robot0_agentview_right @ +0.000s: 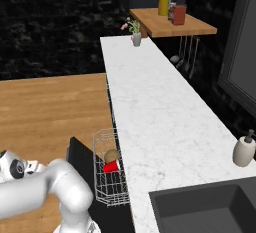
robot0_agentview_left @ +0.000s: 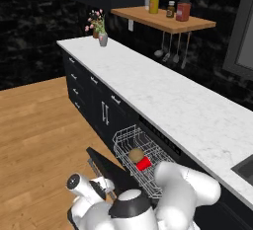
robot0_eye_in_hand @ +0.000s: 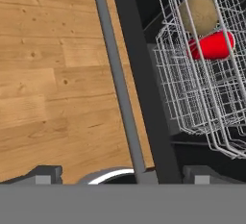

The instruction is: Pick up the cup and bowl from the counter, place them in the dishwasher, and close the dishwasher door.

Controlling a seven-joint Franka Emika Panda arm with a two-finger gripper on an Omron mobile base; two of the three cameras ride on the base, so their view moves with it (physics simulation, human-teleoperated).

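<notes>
The dishwasher door (robot0_agentview_left: 106, 165) hangs partly down, and the white wire rack (robot0_agentview_left: 123, 137) is drawn out above it. The red cup (robot0_agentview_left: 144, 164) lies on its side in the rack, touching the tan bowl (robot0_agentview_left: 136, 155). From the other side the cup (robot0_agentview_right: 111, 166) and bowl (robot0_agentview_right: 112, 155) sit mid-rack. My gripper (robot0_agentview_left: 100, 185) is low at the door's outer edge. In the hand view the cup (robot0_eye_in_hand: 211, 45) and bowl (robot0_eye_in_hand: 198, 14) show through the wires at upper right. The gripper (robot0_eye_in_hand: 122, 174) stands open, its fingertips either side of the grey bar handle (robot0_eye_in_hand: 113, 64). The white counter (robot0_agentview_left: 163, 95) runs above.
A flower vase (robot0_agentview_left: 102, 37) stands at the counter's far end under a wooden shelf (robot0_agentview_left: 163, 19) with jars. A soap dispenser (robot0_agentview_right: 244, 151) and dark sink (robot0_agentview_right: 210, 207) are at the near right. Wooden floor (robot0_agentview_left: 39, 135) lies open to the left of the door.
</notes>
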